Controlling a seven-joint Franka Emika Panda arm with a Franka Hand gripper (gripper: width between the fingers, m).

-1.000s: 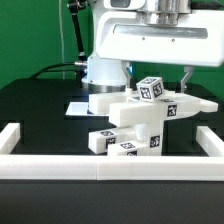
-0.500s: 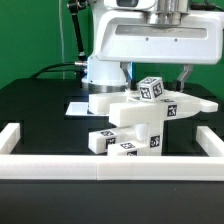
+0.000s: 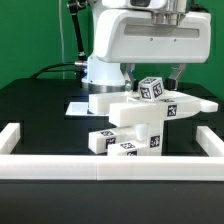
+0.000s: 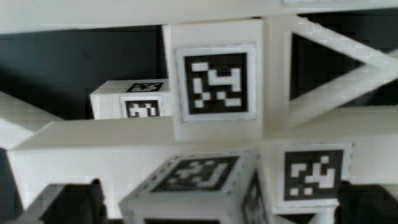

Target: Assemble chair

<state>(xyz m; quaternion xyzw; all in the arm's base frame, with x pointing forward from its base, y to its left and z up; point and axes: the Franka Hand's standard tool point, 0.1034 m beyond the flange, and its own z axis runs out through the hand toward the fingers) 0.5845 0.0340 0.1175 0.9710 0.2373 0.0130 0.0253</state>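
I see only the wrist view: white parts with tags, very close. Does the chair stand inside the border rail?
Observer: Yes. The rail runs in front of the chair and along both sides.
Operator: Which part is the highest?
Observer: A tilted cube with tags, on top.
Operator: And where is the gripper?
Observer: The gripper hangs open just above the chair, holding nothing.
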